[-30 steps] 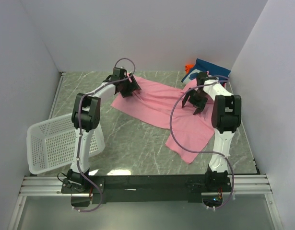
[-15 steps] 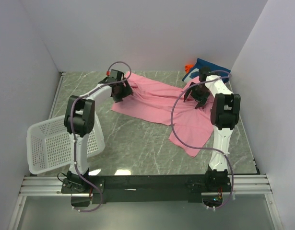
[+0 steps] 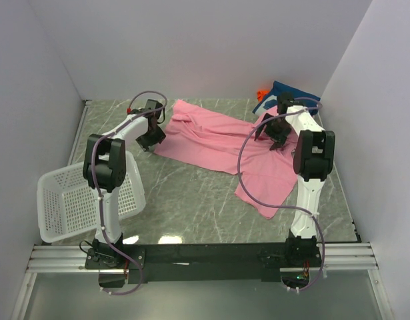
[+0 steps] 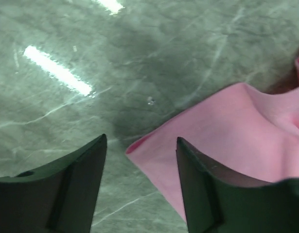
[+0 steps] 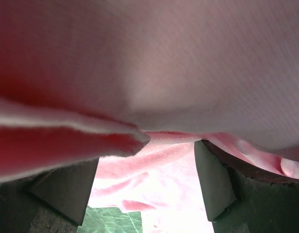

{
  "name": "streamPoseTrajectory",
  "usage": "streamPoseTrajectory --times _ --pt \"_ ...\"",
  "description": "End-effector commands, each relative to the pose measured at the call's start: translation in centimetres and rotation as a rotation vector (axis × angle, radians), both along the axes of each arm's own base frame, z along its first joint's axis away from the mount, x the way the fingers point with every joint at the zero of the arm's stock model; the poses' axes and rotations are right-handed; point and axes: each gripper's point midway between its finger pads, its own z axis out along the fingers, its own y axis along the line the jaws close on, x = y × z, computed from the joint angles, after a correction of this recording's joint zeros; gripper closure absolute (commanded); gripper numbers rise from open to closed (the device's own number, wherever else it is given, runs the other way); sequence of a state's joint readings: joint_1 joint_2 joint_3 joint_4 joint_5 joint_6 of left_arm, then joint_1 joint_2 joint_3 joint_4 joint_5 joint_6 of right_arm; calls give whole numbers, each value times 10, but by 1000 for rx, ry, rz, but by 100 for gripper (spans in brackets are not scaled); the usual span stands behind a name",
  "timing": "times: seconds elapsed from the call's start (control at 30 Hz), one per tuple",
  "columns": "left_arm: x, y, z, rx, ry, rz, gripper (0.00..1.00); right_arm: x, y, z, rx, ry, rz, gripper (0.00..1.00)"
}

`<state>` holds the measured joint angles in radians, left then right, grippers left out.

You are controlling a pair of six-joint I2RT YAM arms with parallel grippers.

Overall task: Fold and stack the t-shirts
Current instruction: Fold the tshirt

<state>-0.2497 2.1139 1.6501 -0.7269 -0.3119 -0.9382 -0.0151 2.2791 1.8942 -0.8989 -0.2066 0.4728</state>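
Observation:
A pink t-shirt lies spread and rumpled across the marble table, from the back middle toward the front right. My left gripper is open at the shirt's left edge. In the left wrist view the shirt's corner lies on the table between the spread fingers of the left gripper. My right gripper is low over the shirt's right part. In the right wrist view its fingers stand apart, with pink cloth bunched close over the lens. A dark blue shirt lies at the back right.
A white mesh basket sits tilted at the left, beside the left arm's base. A small orange object lies next to the blue shirt. White walls close in the left, back and right sides.
My left gripper has moved left, off the shirt's upper part to its left edge. The shirt's left side now lies flatter. My right gripper shifted slightly back, then held still.

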Motion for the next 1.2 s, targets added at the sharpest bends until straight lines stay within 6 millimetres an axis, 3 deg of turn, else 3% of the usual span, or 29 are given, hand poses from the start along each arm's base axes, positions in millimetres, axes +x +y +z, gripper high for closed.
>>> streamPoseTrajectory --times 0.0,0.27,0.6,0.83,1.03,1.17 --pt "-1 11 7 38 1 59 38 12 -5 30 -3 -109 16 16" --pt "-14 6 -4 14 48 50 51 11 -4 27 2 -105 18 16" --pt "-27 2 -18 15 117 12 52 8 -4 20 9 -88 20 17" --pt "-22 -4 -31 5 139 -12 53 10 -3 22 11 -94 19 17" --pt "-26 -7 -41 -4 164 -35 75 8 -4 22 9 -92 14 17" --pt "-26 -12 -44 -29 161 -68 96 9 -5 34 3 -119 18 17"
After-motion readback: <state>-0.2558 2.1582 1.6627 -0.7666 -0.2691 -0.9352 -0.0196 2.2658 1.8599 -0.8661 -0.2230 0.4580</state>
